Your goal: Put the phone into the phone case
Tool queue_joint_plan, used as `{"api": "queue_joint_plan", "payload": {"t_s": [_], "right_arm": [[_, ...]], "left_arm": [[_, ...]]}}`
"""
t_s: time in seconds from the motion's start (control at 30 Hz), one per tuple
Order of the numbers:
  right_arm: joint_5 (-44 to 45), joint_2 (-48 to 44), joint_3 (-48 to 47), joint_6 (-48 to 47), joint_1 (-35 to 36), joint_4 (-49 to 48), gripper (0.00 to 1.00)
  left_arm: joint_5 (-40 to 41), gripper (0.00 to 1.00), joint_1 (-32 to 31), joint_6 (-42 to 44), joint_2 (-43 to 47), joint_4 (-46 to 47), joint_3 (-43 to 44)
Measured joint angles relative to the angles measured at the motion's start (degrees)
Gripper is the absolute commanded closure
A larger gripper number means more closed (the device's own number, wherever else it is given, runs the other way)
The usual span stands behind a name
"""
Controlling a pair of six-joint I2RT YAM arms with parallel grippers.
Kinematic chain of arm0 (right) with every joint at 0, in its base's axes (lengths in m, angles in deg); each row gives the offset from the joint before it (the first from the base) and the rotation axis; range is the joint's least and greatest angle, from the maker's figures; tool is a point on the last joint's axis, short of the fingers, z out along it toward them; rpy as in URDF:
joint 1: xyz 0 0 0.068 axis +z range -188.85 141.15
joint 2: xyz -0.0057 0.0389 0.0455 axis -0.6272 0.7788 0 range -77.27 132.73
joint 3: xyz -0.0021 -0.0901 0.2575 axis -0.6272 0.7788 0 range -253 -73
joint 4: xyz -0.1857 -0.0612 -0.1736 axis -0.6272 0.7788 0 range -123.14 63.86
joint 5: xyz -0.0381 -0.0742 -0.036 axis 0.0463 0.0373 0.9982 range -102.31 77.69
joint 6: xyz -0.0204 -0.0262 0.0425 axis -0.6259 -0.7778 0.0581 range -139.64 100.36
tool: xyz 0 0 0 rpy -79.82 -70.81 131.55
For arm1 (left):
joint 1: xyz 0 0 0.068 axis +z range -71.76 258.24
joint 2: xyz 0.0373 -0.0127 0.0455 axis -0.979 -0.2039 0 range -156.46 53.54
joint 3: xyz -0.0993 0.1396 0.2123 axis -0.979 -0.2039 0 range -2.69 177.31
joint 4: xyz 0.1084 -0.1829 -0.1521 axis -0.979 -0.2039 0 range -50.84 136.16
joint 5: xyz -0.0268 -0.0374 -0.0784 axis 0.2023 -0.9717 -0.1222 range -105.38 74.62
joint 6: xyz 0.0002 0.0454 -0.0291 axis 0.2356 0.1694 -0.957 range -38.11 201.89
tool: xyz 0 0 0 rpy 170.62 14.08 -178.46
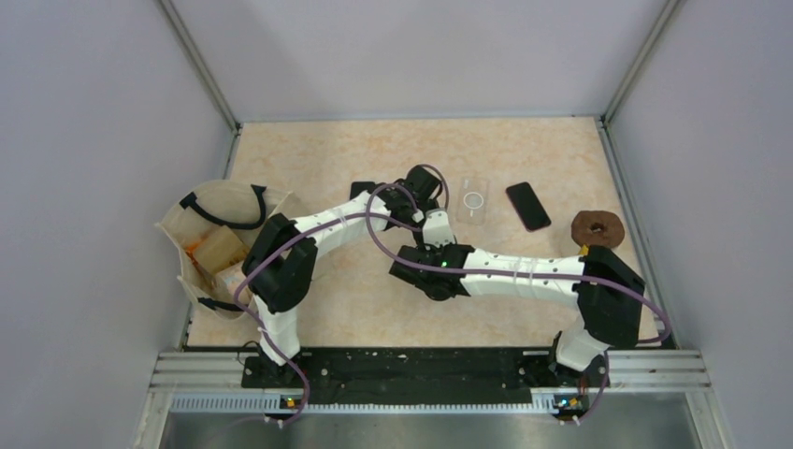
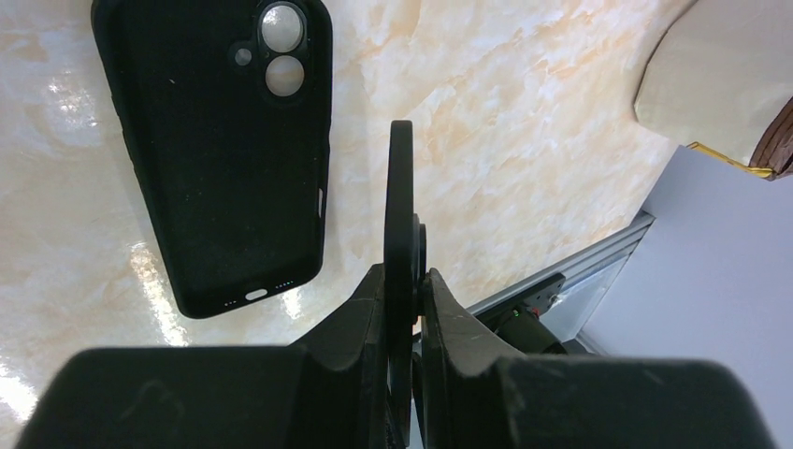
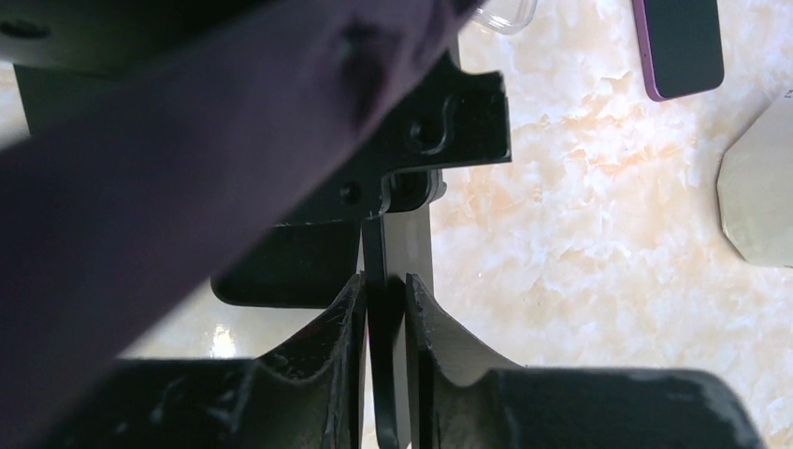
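Top external view: the phone [image 1: 528,206] lies flat on the table [image 1: 524,140], with neither arm touching it.
Clear case [image 1: 475,199]: flat, just left of the phone and apart from it.
Left gripper [image 2: 404,273]: clamped on a second black phone [image 2: 401,187] held edge-on, left of the phone beyond the clear case.
Right gripper [image 3: 383,278]: fingers pressed onto the same second phone, facing the left gripper, also left of the phone.
Black case [image 2: 224,150]: flat on the table, farther left of the phone, below the grippers.
Donut [image 1: 596,226]: on a pale board [image 3: 757,201], right of the phone.
Bag [image 1: 210,248]: far left of the phone, by the wall.
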Motion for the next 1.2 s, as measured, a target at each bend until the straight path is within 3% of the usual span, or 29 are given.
{"api": "queue_joint_plan", "payload": {"t_s": [0.23,0.33,0.4,0.73,1.03,1.2], "right_arm": [[0.57,1.88,0.00,-0.04,0.35,-0.11,1.00],[1.01,2.25,0.00,-0.13,0.44,-0.02,1.00],[1.75,2.43,-0.02,-0.20,0.48,0.15,1.00],[4.72,2.32,0.28,-0.59,0.63,2.40,1.00],[5.86,0.17,2.10,-0.37,0.66,3.26,1.00],[2.97,-5.40,6.03,-1.70,-1.57,0.35,1.00]], "left_arm": [[-1.46,1.00,0.98,-1.25,0.24,3.15,-2.93],[-1.88,0.99,1.20,-1.75,0.39,4.17,-3.61],[-2.01,0.85,1.25,-1.92,0.50,4.94,-3.82],[-5.81,0.45,1.70,-2.01,1.81,7.74,-4.81],[-6.19,0.27,2.62,-0.09,2.43,8.09,-4.81],[-5.22,0.23,3.93,2.10,3.10,8.00,-5.70]]}}
